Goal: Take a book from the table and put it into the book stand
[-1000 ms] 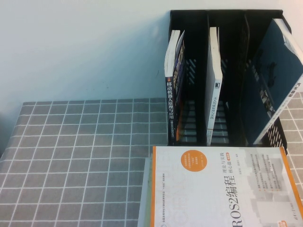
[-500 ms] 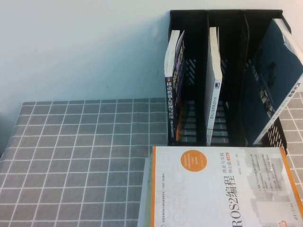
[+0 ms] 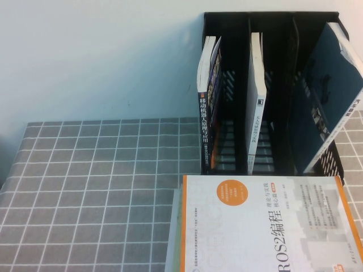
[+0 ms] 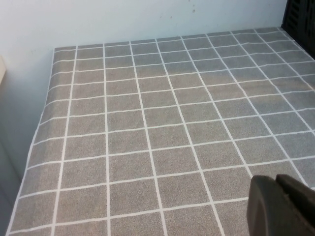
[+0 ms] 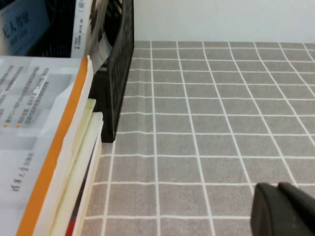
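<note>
The black book stand [image 3: 227,25] stands at the back right of the grey grid-cloth table [image 3: 96,181]. A thin white-spined book [image 3: 256,96] stands upright in its middle slot, its blue cover showing in the right wrist view. Neither gripper shows in the high view. My left gripper [image 4: 276,179] is shut and empty, low over bare cloth on the left of the table. My right gripper [image 5: 278,187] is shut and empty, low over bare cloth to the right of the stand [image 5: 120,59].
A dark-spined book [image 3: 207,107] stands in the left slot and a dark blue book [image 3: 329,96] leans in the right slot. The white and orange ROS2 book [image 3: 266,226] lies on a stack [image 5: 83,162] in front of the stand. A pale wall is behind.
</note>
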You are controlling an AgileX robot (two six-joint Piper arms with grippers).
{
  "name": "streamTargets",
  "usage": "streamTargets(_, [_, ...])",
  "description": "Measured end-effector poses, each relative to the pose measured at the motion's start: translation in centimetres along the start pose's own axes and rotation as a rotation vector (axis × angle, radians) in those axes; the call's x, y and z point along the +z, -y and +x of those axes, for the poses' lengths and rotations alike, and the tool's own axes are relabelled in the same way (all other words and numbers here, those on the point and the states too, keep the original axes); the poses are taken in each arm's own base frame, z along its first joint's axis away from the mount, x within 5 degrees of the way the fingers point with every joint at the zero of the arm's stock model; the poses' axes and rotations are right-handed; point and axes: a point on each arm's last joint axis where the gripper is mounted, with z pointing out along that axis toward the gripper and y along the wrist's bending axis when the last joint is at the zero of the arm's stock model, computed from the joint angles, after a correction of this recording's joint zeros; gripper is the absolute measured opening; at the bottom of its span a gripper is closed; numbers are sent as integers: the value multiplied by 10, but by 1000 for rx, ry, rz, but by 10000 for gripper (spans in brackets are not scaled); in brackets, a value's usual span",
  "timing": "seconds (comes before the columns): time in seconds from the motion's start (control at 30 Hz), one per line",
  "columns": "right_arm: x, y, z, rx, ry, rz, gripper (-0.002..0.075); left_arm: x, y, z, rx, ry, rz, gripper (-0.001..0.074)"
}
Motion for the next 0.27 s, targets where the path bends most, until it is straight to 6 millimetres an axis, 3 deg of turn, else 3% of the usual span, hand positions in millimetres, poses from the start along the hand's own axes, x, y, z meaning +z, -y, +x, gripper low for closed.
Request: streamTargets(0.27, [0,0,0,-58,-4,-5,-3,0,0,0,0,-2,0,-3])
